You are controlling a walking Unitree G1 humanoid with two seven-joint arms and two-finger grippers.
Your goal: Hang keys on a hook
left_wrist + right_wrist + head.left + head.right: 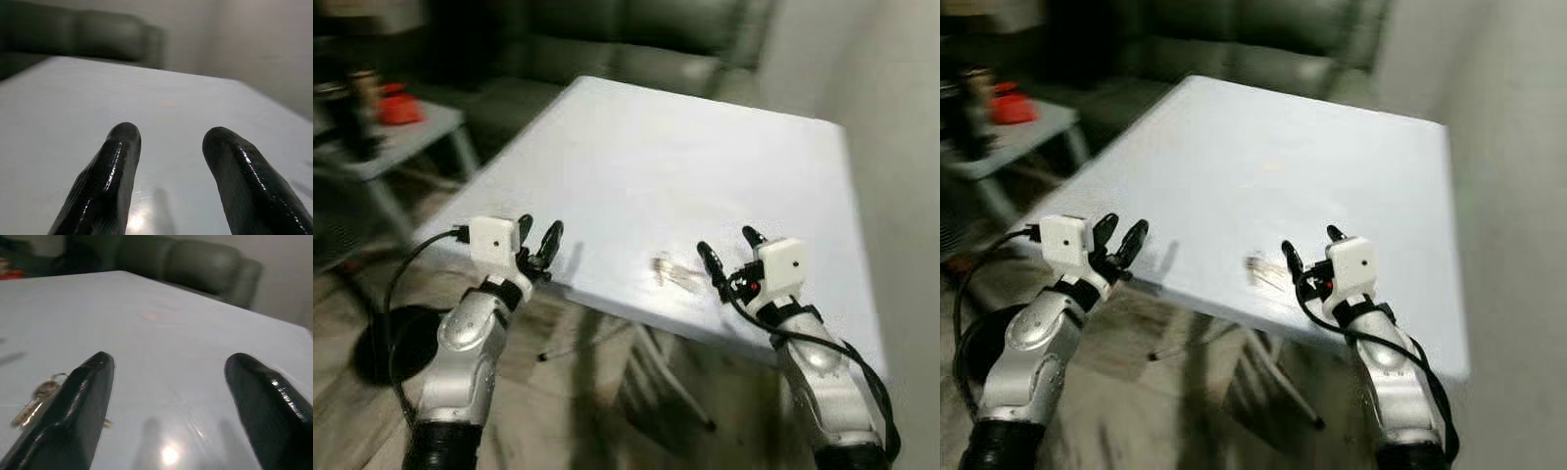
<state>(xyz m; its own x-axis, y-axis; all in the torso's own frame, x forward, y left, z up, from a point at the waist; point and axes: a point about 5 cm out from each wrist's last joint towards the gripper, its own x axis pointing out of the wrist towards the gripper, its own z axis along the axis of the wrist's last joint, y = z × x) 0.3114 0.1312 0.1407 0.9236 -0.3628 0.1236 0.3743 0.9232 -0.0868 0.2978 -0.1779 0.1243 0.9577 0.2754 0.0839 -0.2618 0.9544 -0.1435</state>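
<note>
1. On the near edge of the white table [705, 157] lie the keys [674, 272], flat, small bunch w/ a ring, just left of the right gripper [731, 250].
2. Right gripper hovers low over the tabletop, jaws spread wide, nothing between them. In the right wrist view the keys [36, 401] sit beside the one finger [73, 416], outside the gap, not inside it.
3. Left gripper [538, 240] moving at the table's near-left edge, jaws moderately apart, empty. Doing nothing useful rn.
4. No hook visible anywhere; sofa [636, 39] behind, side table [401, 137] w/ a red item [399, 106] off to the left.
5. Step in hand, I'd say: line up on the keys for the pick. Task barely begun.
6. Risks: keys lie flat & thin, so fingers could skid over them or pinch one key only and the rest dangle or slip. They're close to the edge too, so a sideways nudge from that finger could shove them off onto the floor.
</note>
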